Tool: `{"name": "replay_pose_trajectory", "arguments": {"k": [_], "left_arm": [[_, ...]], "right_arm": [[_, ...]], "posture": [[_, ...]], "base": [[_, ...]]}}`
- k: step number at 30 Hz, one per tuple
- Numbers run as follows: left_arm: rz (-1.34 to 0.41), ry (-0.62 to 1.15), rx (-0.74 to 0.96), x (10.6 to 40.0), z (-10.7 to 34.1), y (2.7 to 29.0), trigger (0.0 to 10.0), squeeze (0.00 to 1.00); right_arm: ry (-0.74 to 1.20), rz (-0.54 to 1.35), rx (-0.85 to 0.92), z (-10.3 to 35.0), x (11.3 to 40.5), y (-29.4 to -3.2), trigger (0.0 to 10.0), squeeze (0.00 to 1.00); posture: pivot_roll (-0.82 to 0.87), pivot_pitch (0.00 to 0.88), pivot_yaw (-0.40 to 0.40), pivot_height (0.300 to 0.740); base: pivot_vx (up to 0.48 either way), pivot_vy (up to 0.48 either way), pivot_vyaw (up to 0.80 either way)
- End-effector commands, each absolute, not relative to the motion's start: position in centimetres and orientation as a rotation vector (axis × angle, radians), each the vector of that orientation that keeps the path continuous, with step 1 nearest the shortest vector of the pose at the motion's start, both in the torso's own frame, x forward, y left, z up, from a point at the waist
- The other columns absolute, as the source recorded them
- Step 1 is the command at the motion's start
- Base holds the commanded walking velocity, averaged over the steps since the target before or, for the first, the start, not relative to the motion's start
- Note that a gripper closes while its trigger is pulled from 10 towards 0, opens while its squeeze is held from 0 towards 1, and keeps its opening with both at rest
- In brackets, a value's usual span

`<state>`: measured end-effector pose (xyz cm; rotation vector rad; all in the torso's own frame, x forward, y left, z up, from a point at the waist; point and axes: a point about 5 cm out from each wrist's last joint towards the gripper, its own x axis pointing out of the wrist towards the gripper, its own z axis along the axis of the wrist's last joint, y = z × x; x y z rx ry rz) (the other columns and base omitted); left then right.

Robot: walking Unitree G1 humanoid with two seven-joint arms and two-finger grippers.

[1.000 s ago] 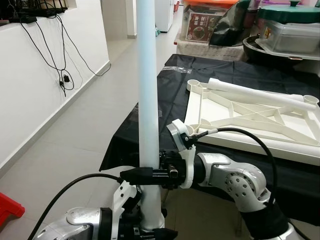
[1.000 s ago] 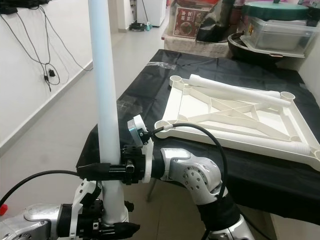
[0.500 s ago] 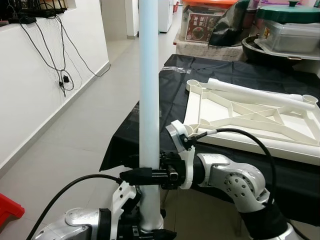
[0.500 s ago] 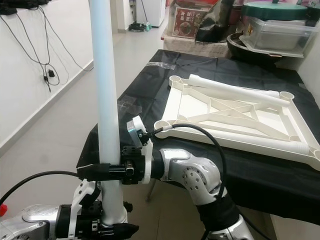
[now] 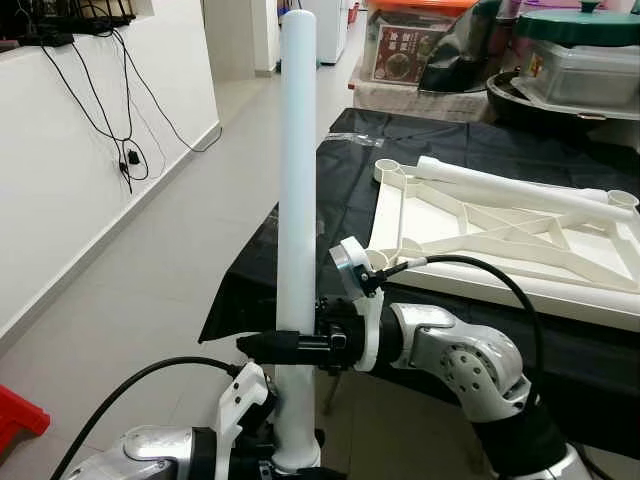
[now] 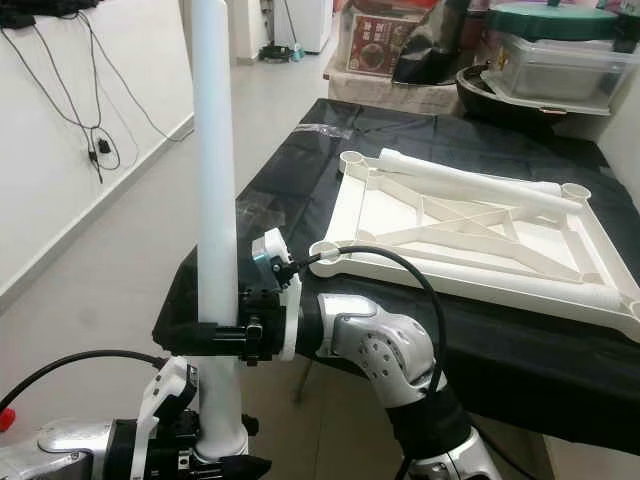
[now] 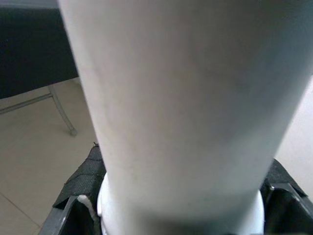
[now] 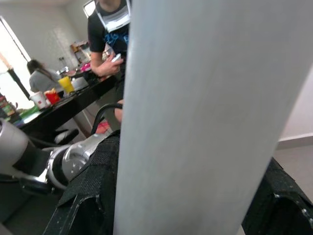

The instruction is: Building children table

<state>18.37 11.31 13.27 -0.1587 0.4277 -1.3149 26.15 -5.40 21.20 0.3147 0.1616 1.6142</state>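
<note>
A long pale table leg (image 5: 297, 180) stands upright in front of me, held by both grippers. My right gripper (image 5: 290, 347) is shut on it low down, black pads (image 8: 93, 196) on either side. My left gripper (image 5: 293, 462) is shut on its bottom end, where its pads (image 7: 80, 178) flank the tube. The white table top (image 5: 500, 235) lies upside down on a black-covered table (image 5: 290, 260), to the right of the leg. A second white leg (image 5: 510, 185) lies along its far edge. Round sockets (image 5: 386, 167) sit at its corners.
A white wall with hanging cables (image 5: 125, 150) runs along the left, with tiled floor between it and the table. Boxes and pots (image 5: 560, 60) stand behind the table. A red object (image 5: 20, 415) lies on the floor. A person (image 8: 110, 44) stands behind me.
The leg has come lower, so its top end now shows. My left arm has dropped a little with it. The right gripper keeps its hold.
</note>
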Motion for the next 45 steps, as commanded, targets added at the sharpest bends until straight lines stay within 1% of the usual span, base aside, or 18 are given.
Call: {"name": "replay_pose_trajectory", "arguments": {"k": [1,10,11,18,28,29,35,38,39,42,43,44,45], "left_arm": [[-1.331,0.431,-0.144,18.0,13.5,11.4,10.0,0.00],[-1.339,0.444,-0.148,17.8,13.5,11.4,10.0,0.00],[-1.341,0.445,-0.149,17.8,13.4,11.4,10.0,0.00],[-1.355,0.464,-0.160,17.3,13.2,11.3,10.0,0.00],[-1.337,0.510,-0.139,17.2,12.8,11.3,10.0,0.00],[-1.332,0.511,-0.150,17.2,12.8,11.3,10.0,1.00],[-1.301,0.491,-0.159,17.4,12.8,11.5,10.0,1.00],[-1.270,0.484,-0.137,17.6,12.6,11.7,10.0,1.00],[-1.241,0.475,-0.128,17.7,12.5,11.9,10.0,0.00],[-1.159,0.438,-0.144,18.1,12.6,12.4,10.0,0.00],[-1.159,0.438,-0.144,18.1,12.6,12.4,10.0,0.00],[-1.118,0.420,-0.142,18.4,12.6,12.6,10.0,0.00],[-0.914,0.304,-0.117,20.0,13.0,13.5,10.0,0.00]], "right_arm": [[0.162,1.646,0.301,21.2,25.7,-5.1,10.0,0.00],[0.187,1.691,0.299,21.3,24.9,-4.9,10.0,0.00],[0.192,1.694,0.298,21.3,24.8,-4.8,0.0,0.00],[0.206,1.702,0.295,21.1,24.7,-4.7,0.0,0.00],[0.211,1.697,0.302,20.9,24.7,-4.8,0.0,0.00],[0.211,1.695,0.304,21.0,24.7,-4.8,0.0,0.00],[0.191,1.682,0.292,21.5,25.3,-5.5,0.0,0.00],[0.177,1.665,0.280,21.8,25.8,-6.0,0.0,0.00],[0.159,1.632,0.270,22.1,26.4,-6.6,0.0,0.00],[0.113,1.513,0.246,22.7,28.3,-8.4,0.0,0.00],[0.113,1.513,0.246,22.7,28.3,-8.4,0.0,0.00],[0.097,1.459,0.237,22.8,29.0,-9.0,0.0,0.00],[0.019,1.236,0.226,23.5,31.4,-11.1,0.0,0.00]], "posture": [[0.09,0.085,-0.024,0.740],[0.09,0.085,-0.022,0.740],[0.09,0.085,-0.022,0.740],[0.09,0.086,-0.022,0.740],[0.09,0.083,-0.025,0.740],[0.09,0.082,-0.024,0.740],[0.09,0.078,-0.025,0.740],[0.09,0.073,-0.024,0.740],[0.08,0.065,-0.024,0.740],[0.09,0.057,-0.027,0.740],[0.09,0.057,-0.027,0.740],[0.09,0.056,-0.027,0.740],[0.09,0.049,-0.032,0.740]], "base": [[0.000,0.000,0.00],[0.000,0.000,0.00],[0.000,0.000,0.00],[0.000,0.000,0.00],[0.000,0.000,0.00],[0.000,0.000,0.00],[0.000,0.000,0.00],[0.000,0.000,0.00],[0.000,0.000,0.00],[0.000,0.000,0.00],[0.000,0.000,0.00],[0.000,0.000,0.00],[0.000,0.000,0.00]]}}
